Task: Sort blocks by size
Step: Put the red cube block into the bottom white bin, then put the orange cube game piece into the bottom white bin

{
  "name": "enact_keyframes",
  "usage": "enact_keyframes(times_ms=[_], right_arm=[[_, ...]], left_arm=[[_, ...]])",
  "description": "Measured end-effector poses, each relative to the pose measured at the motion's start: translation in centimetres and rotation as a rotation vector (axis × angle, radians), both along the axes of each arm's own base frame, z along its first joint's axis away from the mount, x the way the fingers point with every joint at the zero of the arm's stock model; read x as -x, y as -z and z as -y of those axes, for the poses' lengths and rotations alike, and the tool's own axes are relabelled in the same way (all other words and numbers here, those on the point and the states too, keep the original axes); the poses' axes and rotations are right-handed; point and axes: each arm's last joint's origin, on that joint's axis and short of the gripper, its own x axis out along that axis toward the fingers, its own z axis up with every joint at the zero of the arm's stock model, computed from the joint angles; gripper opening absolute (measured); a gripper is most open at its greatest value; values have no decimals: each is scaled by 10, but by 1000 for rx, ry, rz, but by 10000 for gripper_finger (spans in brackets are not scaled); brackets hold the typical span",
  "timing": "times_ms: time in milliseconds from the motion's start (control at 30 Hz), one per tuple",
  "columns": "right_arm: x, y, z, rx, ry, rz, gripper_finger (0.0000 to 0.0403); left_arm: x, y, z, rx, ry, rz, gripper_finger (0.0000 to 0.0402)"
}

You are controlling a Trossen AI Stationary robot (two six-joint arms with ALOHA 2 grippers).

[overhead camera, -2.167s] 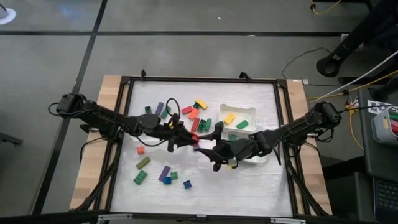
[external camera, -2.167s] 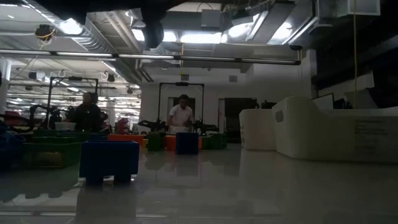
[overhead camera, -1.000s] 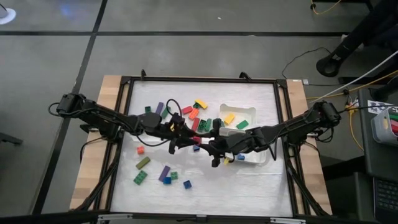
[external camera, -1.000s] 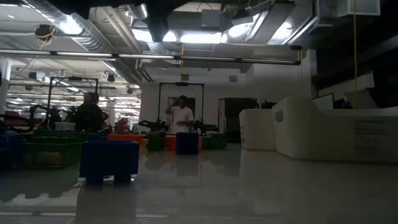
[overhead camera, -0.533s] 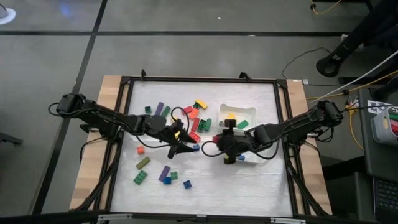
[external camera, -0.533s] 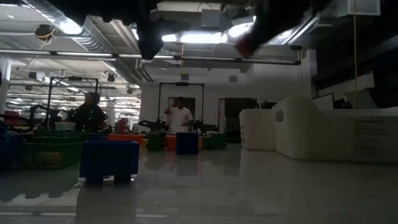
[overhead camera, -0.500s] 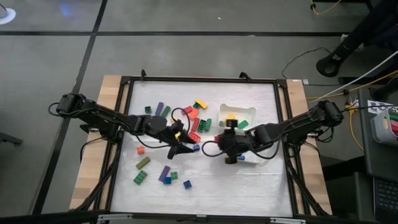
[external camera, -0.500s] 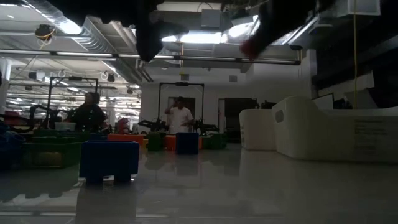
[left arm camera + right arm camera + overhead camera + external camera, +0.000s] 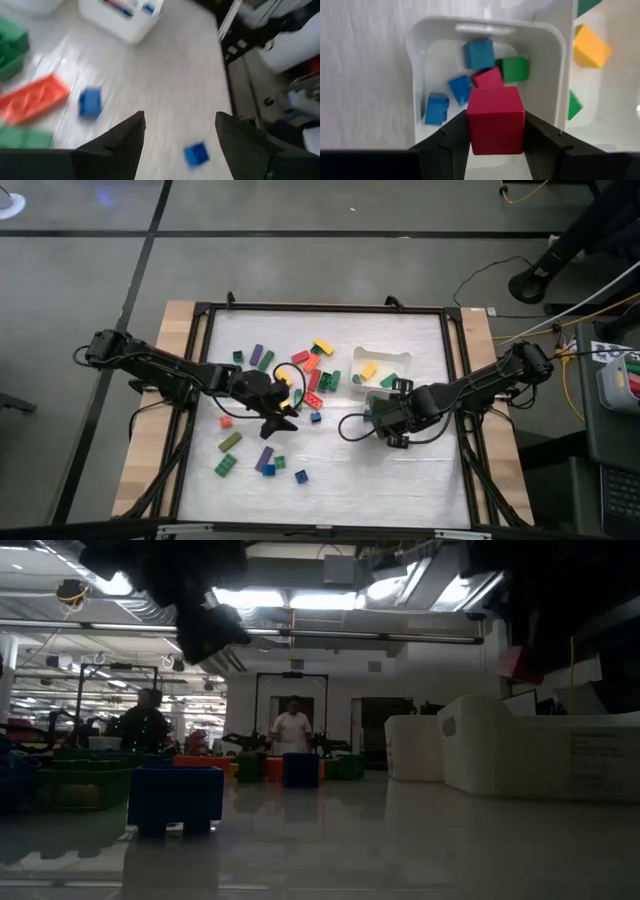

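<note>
red cube (image 9: 496,119): you see it clamped between the right gripper (image 9: 495,131) fingers, over the white tray (image 9: 415,75) holding small blue, green and red cubes | loose blocks (image 9: 262,457): scattered mid-table | left gripper (image 9: 176,131): fingers spread, empty, above a blue cube (image 9: 90,102) and orange bar (image 9: 31,98).

Dim low view, blurred left wrist

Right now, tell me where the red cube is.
The red cube sits between the right end effector's fingers in the right wrist view, held just above the white tray that holds blue, green and red cubes, on the table's right half.
</note>
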Motion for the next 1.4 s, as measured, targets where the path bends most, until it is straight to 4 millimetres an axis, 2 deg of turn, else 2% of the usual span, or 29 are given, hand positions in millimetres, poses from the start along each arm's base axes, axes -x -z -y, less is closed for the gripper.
enact_keyframes(times_ms=[300, 533, 633, 733, 1067, 1400], right_arm=[[1, 3, -1, -29, -2, -21, 185], [1, 4, 0, -28, 48, -6, 231], [1, 4, 0, -28, 49, -5, 246], [0, 4, -1, -30, 49, 1, 253], [-4, 3, -2, -46, 48, 44, 253], [-4, 3, -2, -52, 47, 41, 253]], left_arm=[[41, 4, -6, 22, -60, -329, 212], [82, 11, -11, 67, -215, -706, 209], [96, 16, -12, 92, -331, -874, 209], [105, 18, -10, 59, -360, -971, 209], [113, 36, -2, -113, -244, -981, 209], [111, 58, 8, -175, -150, -970, 209]])
